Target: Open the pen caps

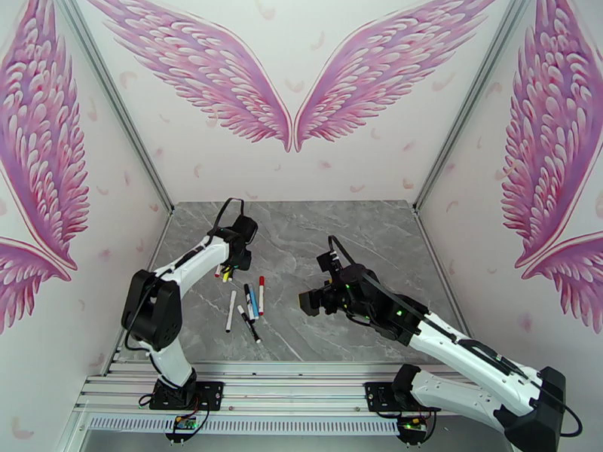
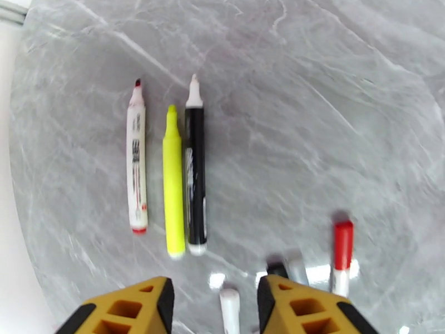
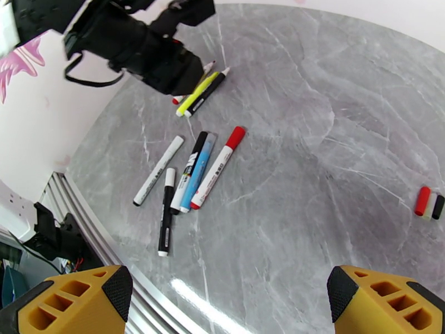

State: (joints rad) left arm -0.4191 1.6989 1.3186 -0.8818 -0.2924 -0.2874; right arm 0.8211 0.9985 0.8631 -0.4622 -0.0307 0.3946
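In the left wrist view, the bottom edge is cutting off a white pen (image 2: 229,310) and a red-capped pen (image 2: 343,257), and a dark pen end (image 2: 276,268) is looking blurred. In the right wrist view, the left arm (image 3: 139,45) is partly covering the red-tipped pen (image 3: 178,99).
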